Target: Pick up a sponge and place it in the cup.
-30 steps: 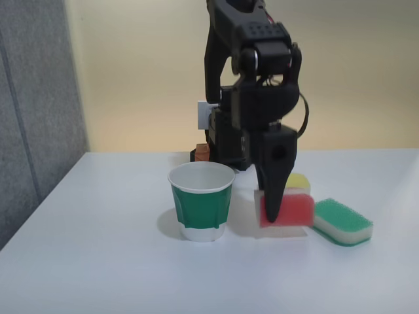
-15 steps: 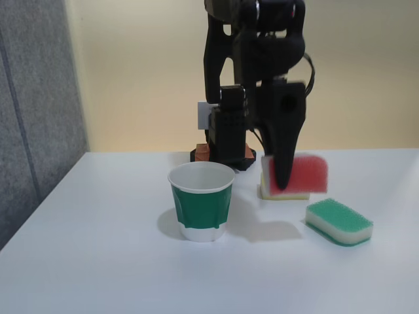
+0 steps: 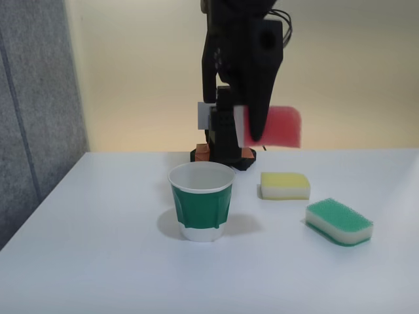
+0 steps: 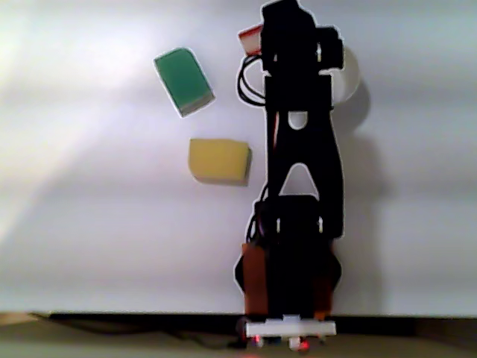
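In the fixed view my gripper (image 3: 254,139) is shut on the red sponge (image 3: 281,127) and holds it in the air, well above the table. The sponge hangs up and to the right of the green paper cup (image 3: 201,204), which stands upright with an empty white inside. In the other view, a corner of the sponge (image 4: 250,34) pokes out to the left of the black arm (image 4: 298,149). There the arm hides most of the cup (image 4: 350,71), whose white rim peeks out on the right.
A yellow-topped sponge (image 3: 285,185) (image 4: 218,159) lies on the white table (image 3: 98,261) to the right of the cup. A green-topped sponge (image 3: 339,221) (image 4: 183,80) lies further right and nearer in the fixed view. The arm's base (image 3: 222,154) stands behind the cup.
My gripper has lifted the red sponge from the table beside the green sponge, raising it and carrying it left toward the cup. The yellow sponge behind it is now uncovered.
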`<state>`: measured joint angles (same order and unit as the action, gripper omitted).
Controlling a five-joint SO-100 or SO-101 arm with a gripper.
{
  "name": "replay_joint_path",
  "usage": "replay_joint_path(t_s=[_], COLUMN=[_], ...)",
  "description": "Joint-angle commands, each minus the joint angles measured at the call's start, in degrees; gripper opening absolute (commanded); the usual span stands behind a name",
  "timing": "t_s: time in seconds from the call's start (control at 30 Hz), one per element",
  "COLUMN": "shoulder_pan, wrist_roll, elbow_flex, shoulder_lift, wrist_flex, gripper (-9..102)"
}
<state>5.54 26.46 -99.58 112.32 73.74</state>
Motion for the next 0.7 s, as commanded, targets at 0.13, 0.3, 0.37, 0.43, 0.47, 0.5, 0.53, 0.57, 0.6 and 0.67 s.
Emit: replay_joint_path(t_s=[0.13,0.3,0.37,0.43,0.47,0.5,0.53,0.57,0.6,0.67], shoulder_pan=[7.3,10.8,12.1,13.4,13.9,14.4,14.9,15.2,15.5,15.8], wrist_roll=[10.8,15.9,17.5,18.6,19.0,19.2,19.2,19.2,19.1,18.2], elbow_flex=[1.2,-3.2,-5.6,-8.4,-9.9,-11.4,-12.8,-14.3,-15.7,-17.8], shoulder_lift=[2.5,4.6,5.6,6.9,7.5,8.2,8.7,9.4,9.9,10.7], wrist_flex=[0.4,-1.9,-3.1,-3.9,-4.4,-4.8,-5.2,-5.7,-6.3,-7.0], gripper=[0,0,0,0,0,0,0,0,1,3])
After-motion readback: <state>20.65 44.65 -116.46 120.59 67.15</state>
